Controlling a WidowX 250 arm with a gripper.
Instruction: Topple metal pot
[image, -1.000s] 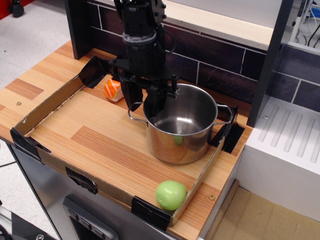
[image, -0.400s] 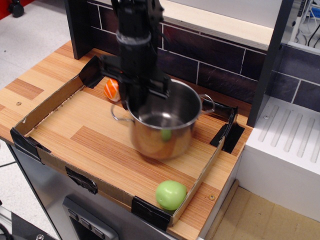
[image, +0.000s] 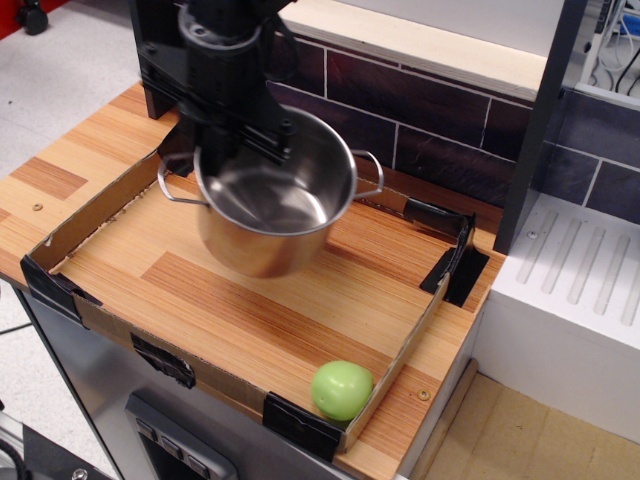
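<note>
The metal pot (image: 275, 205) is a shiny steel cylinder with two thin wire loop handles and no lid. It hangs upright, slightly tilted, over the back left part of the wooden board. My gripper (image: 232, 148) comes down from above and is shut on the pot's back left rim, one finger inside and one outside. The pot is empty inside. A green ball (image: 341, 389) lies in the front right corner of the cardboard tray (image: 95, 210), well apart from the pot.
The low cardboard tray wall with black taped corners (image: 455, 255) rings the board. A dark tiled wall (image: 430, 120) stands behind, a black post (image: 540, 120) at the right. A white ridged surface (image: 575, 290) lies to the right of the board.
My gripper has carried the pot from the back right of the tray up and to the left. The orange and white object at the back left is now hidden behind the pot and arm.
</note>
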